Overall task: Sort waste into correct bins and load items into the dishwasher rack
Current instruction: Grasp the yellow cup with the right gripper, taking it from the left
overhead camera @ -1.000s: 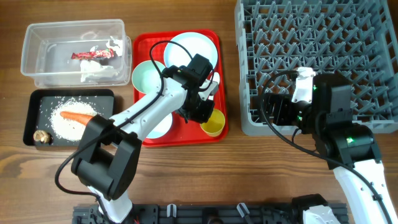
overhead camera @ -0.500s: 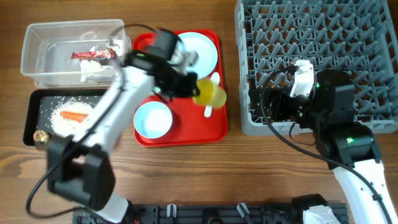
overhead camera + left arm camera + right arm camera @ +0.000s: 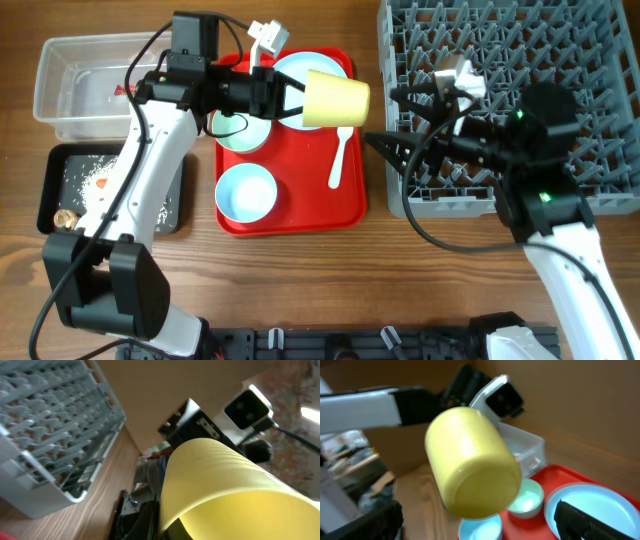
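My left gripper [image 3: 292, 100] is shut on the rim of the small yellow cup [image 3: 336, 98] and holds it on its side, high above the red tray, base toward the right arm. In the left wrist view the cup [image 3: 225, 485] fills the lower right of the frame and my fingers [image 3: 150, 522] pinch its wall. My right gripper [image 3: 388, 124] is open, its fingers spread just right of the cup. In the right wrist view the cup's base [image 3: 480, 485] is between and ahead of my fingers [image 3: 585, 520]. The grey dishwasher rack [image 3: 560, 40] is behind the right arm.
On the red tray [image 3: 350, 215] are the pale blue plate [image 3: 296, 72], two bowls [image 3: 240, 132] [image 3: 247, 192] and the white spoon [image 3: 340, 155]. The clear tub [image 3: 90, 60] is far left. The black tray [image 3: 60, 160] holds rice, the carrot [image 3: 103, 183] and a brown scrap [image 3: 65, 217].
My left gripper took the yellow cup off the tray's front right corner, lifted it and turned it sideways toward the right. My right gripper swung left and up, toward the cup.
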You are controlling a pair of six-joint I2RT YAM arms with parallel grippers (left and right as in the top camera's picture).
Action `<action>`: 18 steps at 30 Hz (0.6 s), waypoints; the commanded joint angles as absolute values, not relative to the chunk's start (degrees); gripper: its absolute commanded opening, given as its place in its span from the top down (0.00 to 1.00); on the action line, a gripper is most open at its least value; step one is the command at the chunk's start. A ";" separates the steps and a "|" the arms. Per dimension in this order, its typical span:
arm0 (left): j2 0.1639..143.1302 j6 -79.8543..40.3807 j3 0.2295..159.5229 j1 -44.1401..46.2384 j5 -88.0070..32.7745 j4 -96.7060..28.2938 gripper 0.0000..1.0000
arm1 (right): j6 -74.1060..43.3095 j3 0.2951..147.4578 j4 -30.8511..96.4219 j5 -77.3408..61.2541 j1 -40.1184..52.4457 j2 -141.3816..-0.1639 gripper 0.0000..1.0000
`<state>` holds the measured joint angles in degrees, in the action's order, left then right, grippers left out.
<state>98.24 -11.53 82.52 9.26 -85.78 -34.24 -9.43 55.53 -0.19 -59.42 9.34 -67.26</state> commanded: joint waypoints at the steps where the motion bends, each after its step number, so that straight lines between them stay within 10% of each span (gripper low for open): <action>1: 97.38 -12.51 83.18 9.17 -90.32 -34.04 0.96 | -12.67 55.57 -6.50 -69.63 9.58 -71.48 0.00; 11: 97.38 -12.45 83.15 11.84 -90.17 -33.26 0.96 | -18.61 55.57 -18.04 -70.89 11.18 -76.73 0.02; 18: 97.38 -12.45 83.15 11.90 -90.06 -33.15 0.96 | -18.61 55.57 -19.27 -70.39 12.93 -76.73 0.24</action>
